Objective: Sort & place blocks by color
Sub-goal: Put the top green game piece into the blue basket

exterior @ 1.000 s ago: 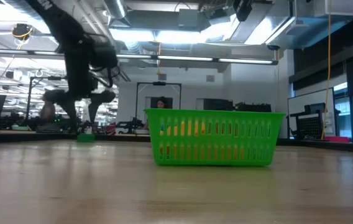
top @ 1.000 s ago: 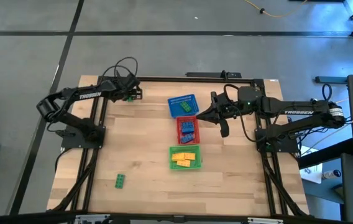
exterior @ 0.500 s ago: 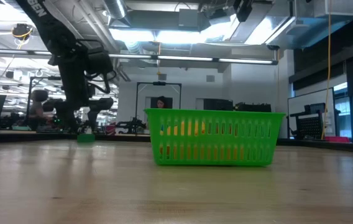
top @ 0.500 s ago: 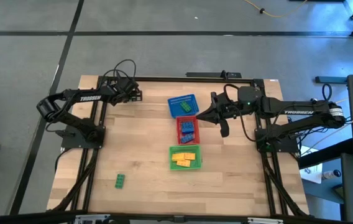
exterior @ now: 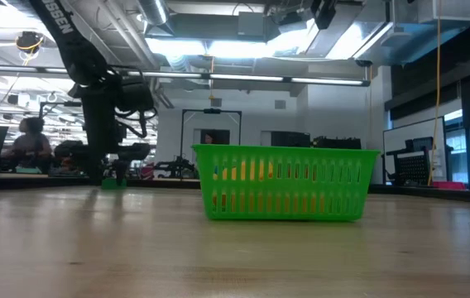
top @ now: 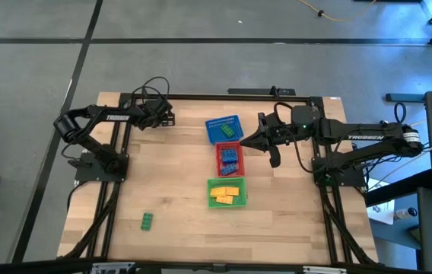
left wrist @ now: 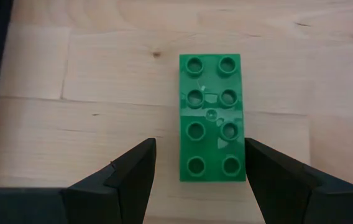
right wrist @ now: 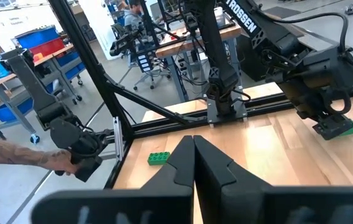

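Note:
A green studded block [left wrist: 212,118] lies flat on the wood at the table's far left; it also shows in the right wrist view [right wrist: 344,129]. My left gripper [left wrist: 198,177] is open and low over it, pointing steeply down, one finger on each long side of its near end [top: 163,118]. A second green block [top: 147,221] lies near the front left. My right gripper [top: 240,143] is shut on nothing and hovers level beside the baskets. The red basket [top: 230,157] holds blue blocks. The green basket [top: 226,192] holds yellow blocks.
A blue basket [top: 223,129] stands in line with the other two at the table's middle, farthest back. The black frame rail [top: 201,96] runs along the far edge behind my left gripper. Bare wood lies between the left arm and the baskets. A person's hand [right wrist: 15,158] shows beyond the table.
My left gripper has come down toward the green block at the far left, staying open and not turning. The block has not moved. My right arm has kept still.

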You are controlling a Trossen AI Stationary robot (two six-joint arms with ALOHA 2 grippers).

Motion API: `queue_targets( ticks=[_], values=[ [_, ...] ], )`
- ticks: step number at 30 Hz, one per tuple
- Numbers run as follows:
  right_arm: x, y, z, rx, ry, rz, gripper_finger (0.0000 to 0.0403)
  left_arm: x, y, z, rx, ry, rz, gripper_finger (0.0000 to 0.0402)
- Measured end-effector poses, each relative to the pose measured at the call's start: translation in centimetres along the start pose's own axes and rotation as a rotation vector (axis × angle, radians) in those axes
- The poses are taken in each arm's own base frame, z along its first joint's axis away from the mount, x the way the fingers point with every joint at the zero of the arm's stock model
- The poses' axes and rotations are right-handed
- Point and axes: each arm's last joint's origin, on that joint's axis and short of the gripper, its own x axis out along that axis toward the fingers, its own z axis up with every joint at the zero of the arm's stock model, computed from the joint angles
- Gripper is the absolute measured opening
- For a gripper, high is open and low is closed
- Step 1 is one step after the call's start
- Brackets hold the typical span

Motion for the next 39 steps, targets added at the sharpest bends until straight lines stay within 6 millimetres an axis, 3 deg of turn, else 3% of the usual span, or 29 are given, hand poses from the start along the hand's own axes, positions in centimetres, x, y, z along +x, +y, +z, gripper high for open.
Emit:
queue_targets(
  ticks=[10, 20, 25, 31, 39],
  values=[
    [0.0, 0.0, 0.0, 0.0, 0.0, 0.0, 0.0, 0.1, -0.2, -0.1, 0.0, 0.024, -0.03, 0.0227],
    [0.0, 0.0, 0.0, 0.0, 0.0, 0.0, 0.0, 0.1, -0.2, -0.1, 0.019, 0.042, -0.043, 0.0131],
    [0.0, 0.0, 0.0, 0.0, 0.0, 0.0, 0.0, -0.8, -0.3, 0.1, 0.047, 0.07, -0.132, 0.0129],
    [0.0, 0.0, 0.0, -0.008, -0.001, -0.004, 0.0, -5.2, -0.6, 1.3, 0.057, -0.059, -0.321, 0.0129],
    [0.0, 0.0, 0.3, -0.061, -0.032, -0.023, 0.0, -15.6, -1.6, 1.5, 0.13, -0.436, -0.863, 0.0129]
  ],
)
